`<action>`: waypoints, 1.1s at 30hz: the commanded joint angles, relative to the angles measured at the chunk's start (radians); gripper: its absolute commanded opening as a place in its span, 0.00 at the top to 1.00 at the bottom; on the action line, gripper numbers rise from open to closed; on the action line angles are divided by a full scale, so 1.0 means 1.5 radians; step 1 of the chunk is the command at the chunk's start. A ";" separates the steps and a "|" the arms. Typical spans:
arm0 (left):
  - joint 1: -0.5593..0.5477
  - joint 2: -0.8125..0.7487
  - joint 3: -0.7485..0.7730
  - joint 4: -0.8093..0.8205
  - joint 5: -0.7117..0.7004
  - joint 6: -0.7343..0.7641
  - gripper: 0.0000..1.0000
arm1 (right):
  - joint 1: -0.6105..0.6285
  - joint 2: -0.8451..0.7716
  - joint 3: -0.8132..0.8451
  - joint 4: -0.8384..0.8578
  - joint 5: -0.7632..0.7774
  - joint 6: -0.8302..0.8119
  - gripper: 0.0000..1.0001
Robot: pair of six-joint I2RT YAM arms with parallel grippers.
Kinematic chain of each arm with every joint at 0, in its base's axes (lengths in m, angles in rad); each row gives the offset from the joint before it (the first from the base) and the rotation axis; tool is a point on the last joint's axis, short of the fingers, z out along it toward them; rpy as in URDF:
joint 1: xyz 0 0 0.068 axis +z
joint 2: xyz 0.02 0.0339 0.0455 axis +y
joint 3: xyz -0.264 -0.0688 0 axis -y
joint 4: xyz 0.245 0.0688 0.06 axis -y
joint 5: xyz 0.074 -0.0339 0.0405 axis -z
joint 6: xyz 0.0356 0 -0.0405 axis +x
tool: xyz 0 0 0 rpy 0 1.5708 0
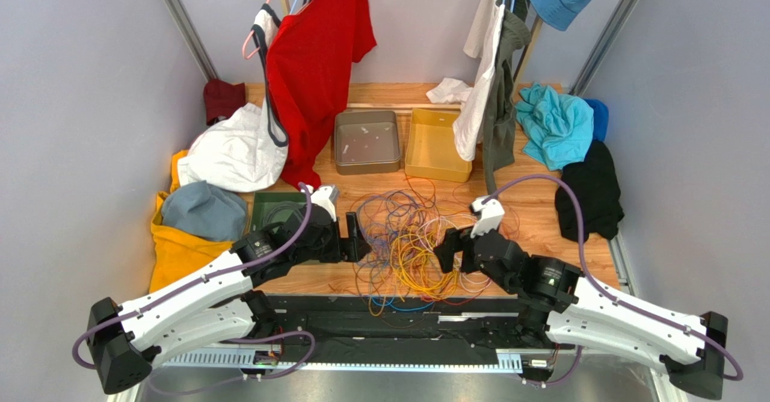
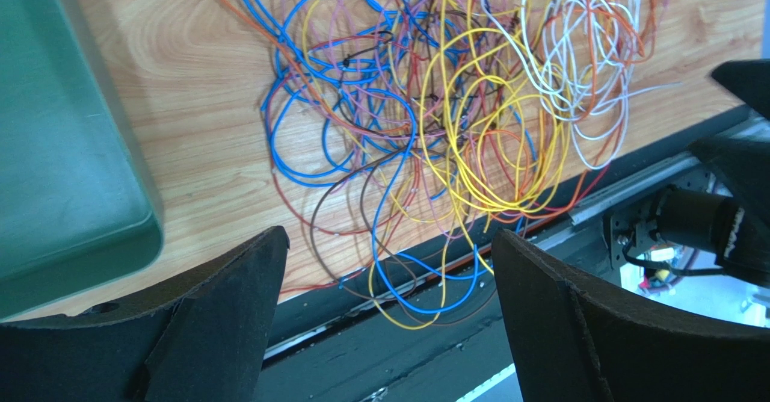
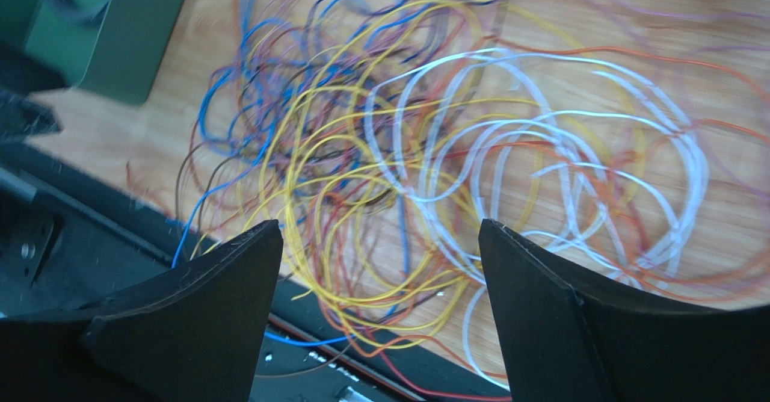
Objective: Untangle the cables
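Observation:
The cables (image 1: pixel 407 239) lie in one tangled heap of thin yellow, orange, blue, purple, red and white wires on the wooden table, some loops hanging over its near edge. My left gripper (image 1: pixel 360 237) is open and empty at the heap's left side. My right gripper (image 1: pixel 449 250) is open and empty at its right side. The left wrist view shows blue and yellow loops (image 2: pixel 425 140) beyond the open jaws. The right wrist view shows yellow and white loops (image 3: pixel 434 176) under the open jaws.
A green tray (image 1: pixel 271 211) lies left of the heap, also in the left wrist view (image 2: pixel 63 167). A grey bin (image 1: pixel 367 140) and a yellow bin (image 1: pixel 437 145) stand behind. Clothes hang and lie around the table's back and sides. A black rail (image 1: pixel 398 307) runs along the near edge.

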 commanded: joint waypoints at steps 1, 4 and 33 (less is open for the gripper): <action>-0.004 -0.039 -0.030 0.066 0.019 0.000 0.07 | 0.092 0.072 0.008 0.086 -0.059 -0.037 0.16; -0.004 -0.058 -0.045 0.063 -0.001 -0.011 0.08 | 0.171 0.165 0.023 0.110 -0.006 -0.036 0.21; -0.004 -0.164 -0.078 0.026 -0.017 0.002 0.11 | 0.216 0.453 0.064 0.212 0.094 0.007 1.00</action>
